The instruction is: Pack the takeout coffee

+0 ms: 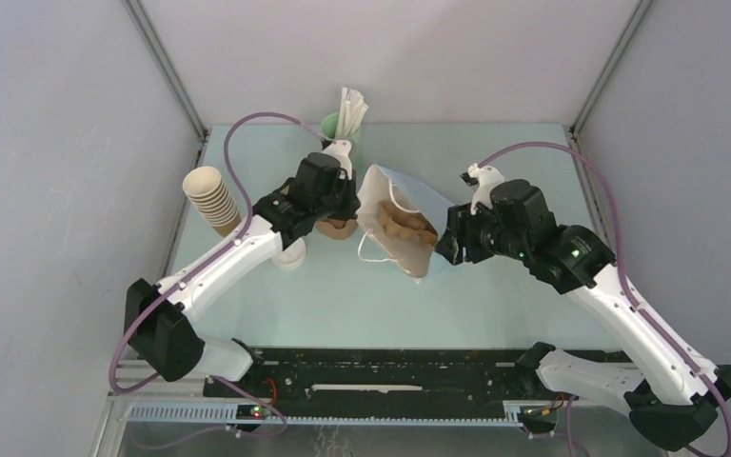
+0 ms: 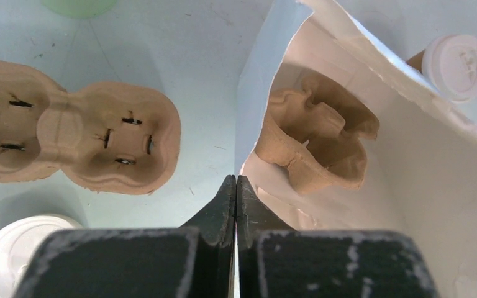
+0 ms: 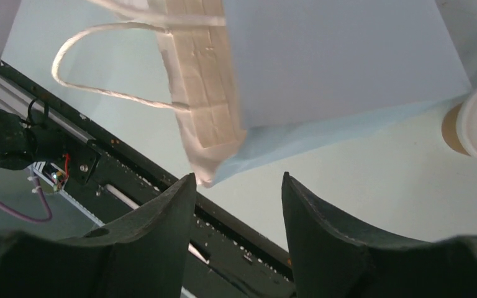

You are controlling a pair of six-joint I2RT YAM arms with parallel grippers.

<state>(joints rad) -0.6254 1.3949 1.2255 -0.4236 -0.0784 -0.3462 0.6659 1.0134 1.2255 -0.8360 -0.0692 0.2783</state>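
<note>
Pale grey walls (image 1: 48, 143) enclose mint tabletop (image 1: 362, 295)

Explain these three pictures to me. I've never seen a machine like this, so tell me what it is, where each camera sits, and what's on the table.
These are two robot arms bolted to a table's near edge, each ending in two fingers. One picture looks down from above. The other two come from cameras on each wrist, looking past that arm's own fingers.

On the table a pale blue paper bag with white cord handles lies tilted, and a brown pulp cup carrier sits inside it. A second pulp carrier lies beside it. Farther back are a stack of brown paper cups and a mint-green cup of white sticks. The small brown paper cup with a white lid stands to the right of the bag.

The left fingers are shut at the bag's rim. Whether they pinch the paper is unclear. The right fingers are open and hold nothing.
</note>
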